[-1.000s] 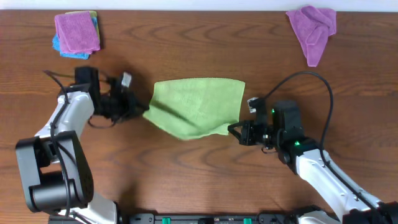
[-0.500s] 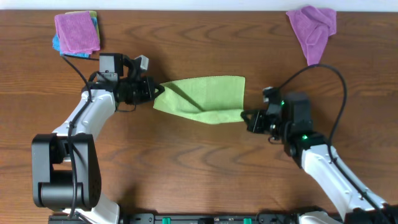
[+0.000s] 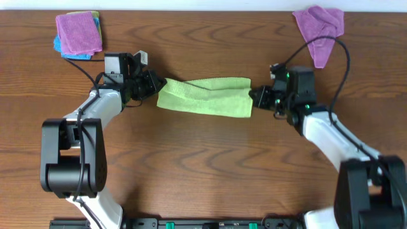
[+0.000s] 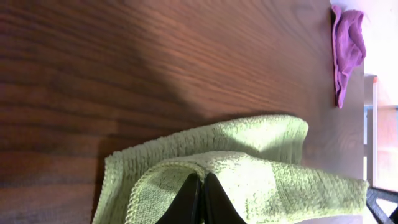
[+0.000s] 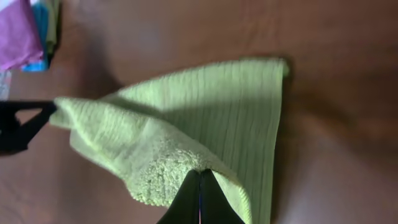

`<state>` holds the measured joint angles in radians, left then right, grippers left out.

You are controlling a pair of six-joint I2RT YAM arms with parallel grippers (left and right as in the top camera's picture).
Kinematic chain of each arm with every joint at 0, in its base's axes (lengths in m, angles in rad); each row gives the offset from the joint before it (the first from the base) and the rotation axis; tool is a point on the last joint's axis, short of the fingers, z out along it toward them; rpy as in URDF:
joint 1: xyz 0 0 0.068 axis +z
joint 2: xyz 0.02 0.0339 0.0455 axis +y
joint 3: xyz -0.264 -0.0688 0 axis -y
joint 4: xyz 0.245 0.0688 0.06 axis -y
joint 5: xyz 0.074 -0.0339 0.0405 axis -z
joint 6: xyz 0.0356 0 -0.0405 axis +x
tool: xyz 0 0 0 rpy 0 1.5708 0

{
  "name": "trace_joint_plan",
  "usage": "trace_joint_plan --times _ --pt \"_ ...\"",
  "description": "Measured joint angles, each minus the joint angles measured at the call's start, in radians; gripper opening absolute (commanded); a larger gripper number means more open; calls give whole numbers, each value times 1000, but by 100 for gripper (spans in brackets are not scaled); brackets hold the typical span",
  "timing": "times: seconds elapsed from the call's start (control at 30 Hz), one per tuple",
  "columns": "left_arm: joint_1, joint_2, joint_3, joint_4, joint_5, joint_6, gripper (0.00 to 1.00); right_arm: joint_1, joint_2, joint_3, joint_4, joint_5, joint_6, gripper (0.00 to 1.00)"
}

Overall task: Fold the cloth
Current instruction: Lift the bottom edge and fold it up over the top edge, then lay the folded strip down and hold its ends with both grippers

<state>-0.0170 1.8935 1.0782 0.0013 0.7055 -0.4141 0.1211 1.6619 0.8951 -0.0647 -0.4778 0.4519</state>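
The lime-green cloth (image 3: 205, 97) lies doubled over in a long strip across the table's middle. My left gripper (image 3: 156, 86) is shut on the cloth's left corner; in the left wrist view the closed fingertips (image 4: 202, 182) pinch the upper layer of the cloth (image 4: 261, 168). My right gripper (image 3: 254, 97) is shut on the cloth's right corner; in the right wrist view the closed fingertips (image 5: 200, 177) pinch a raised fold of the cloth (image 5: 211, 118). The lower layer rests on the wood.
A purple cloth (image 3: 77, 32) lies on a blue cloth (image 3: 58, 44) at the back left. A crumpled purple cloth (image 3: 320, 30) lies at the back right, also in the left wrist view (image 4: 347, 46). Cables trail from both arms.
Both grippers have carried the cloth's near edge away from me toward the far edge. The cloth has gone from a spread square to a narrow folded strip.
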Motion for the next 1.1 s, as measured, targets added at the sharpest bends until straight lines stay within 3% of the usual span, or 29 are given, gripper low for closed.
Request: trace_joint_plan --times 0.37,0.63,1.1 --pt "0 119 191 -61 -3 -12 5 -29 176 223 -28 -17 -20 2" --pt "6 119 197 -222 -3 18 6 -29 182 225 -168 -41 -51 2" --pt "40 119 197 -335 -41 86 6 -29 182 225 -239 -58 -85 1"
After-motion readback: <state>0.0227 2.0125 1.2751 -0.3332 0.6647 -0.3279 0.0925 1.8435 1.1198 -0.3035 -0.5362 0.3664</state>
